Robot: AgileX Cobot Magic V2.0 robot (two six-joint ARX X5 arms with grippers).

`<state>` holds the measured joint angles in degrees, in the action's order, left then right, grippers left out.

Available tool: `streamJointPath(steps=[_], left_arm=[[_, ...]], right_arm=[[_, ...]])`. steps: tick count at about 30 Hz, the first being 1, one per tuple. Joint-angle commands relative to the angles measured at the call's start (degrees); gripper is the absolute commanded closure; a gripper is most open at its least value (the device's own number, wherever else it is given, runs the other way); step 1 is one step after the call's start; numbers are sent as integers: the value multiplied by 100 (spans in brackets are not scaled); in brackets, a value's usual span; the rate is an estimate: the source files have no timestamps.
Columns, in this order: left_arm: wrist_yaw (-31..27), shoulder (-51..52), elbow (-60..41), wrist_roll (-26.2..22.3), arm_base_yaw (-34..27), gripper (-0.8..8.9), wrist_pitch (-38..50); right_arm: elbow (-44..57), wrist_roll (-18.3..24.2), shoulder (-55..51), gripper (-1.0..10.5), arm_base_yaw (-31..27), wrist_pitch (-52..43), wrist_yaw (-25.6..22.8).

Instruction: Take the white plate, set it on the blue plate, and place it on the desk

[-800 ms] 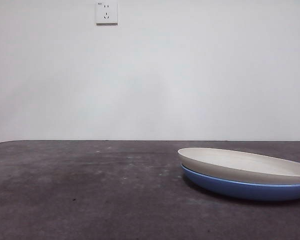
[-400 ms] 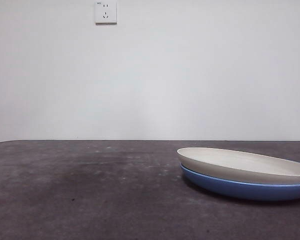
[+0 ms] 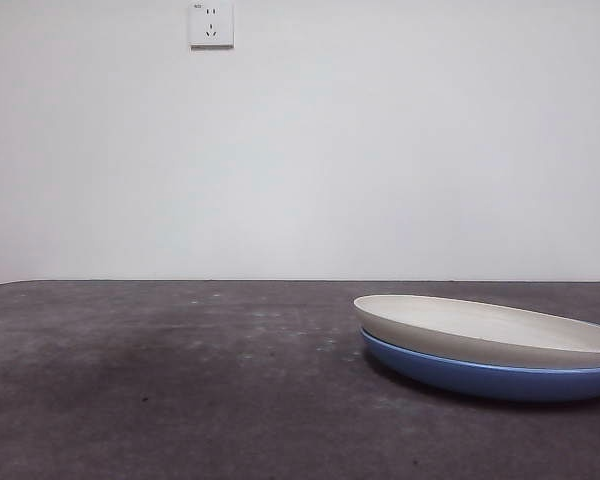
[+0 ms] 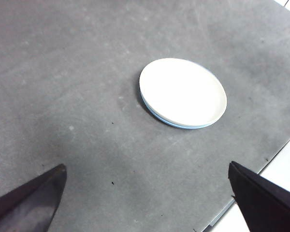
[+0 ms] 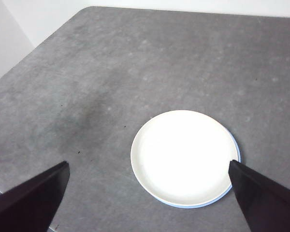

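Note:
The white plate (image 3: 500,328) rests stacked inside the blue plate (image 3: 480,378) on the desk (image 3: 180,380) at the right of the front view. From above, the white plate (image 5: 184,154) covers nearly all of the blue plate (image 5: 236,166), which shows only as a thin rim. High over the desk, my right gripper (image 5: 147,205) hangs open above the stack's near side. My left gripper (image 4: 147,200) is also open and high, well away from the white plate (image 4: 182,92) and the blue plate (image 4: 157,116). Neither gripper appears in the front view.
A white wall with a socket (image 3: 211,24) stands behind the desk. The desk's edge (image 4: 261,162) runs close to the plates in the left wrist view, with pale floor beyond. Bare dark grey surface stretches left of the stack.

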<state>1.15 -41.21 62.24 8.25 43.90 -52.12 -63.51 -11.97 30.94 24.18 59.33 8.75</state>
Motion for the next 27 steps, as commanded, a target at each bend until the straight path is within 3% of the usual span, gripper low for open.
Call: streamJointPath(steps=[1, 13, 17, 23, 27], left_arm=[[-33, 170, 33, -33, 46, 187, 138], [-31, 540, 37, -48, 48, 187, 389], [-31, 557, 37, -48, 46, 187, 389], [-31, 568, 37, -44, 46, 187, 367], [-31, 573, 37, -42, 48, 187, 363]], right_arm=[[-111, -273, 90, 402, 31, -55, -28], [-111, -866, 1185, 402, 28, -57, -129], [-111, -861, 1912, 402, -26, -57, -98], [-111, -623, 3099, 402, -389, -61, 520], [-111, -415, 3853, 402, -750, -61, 643]])
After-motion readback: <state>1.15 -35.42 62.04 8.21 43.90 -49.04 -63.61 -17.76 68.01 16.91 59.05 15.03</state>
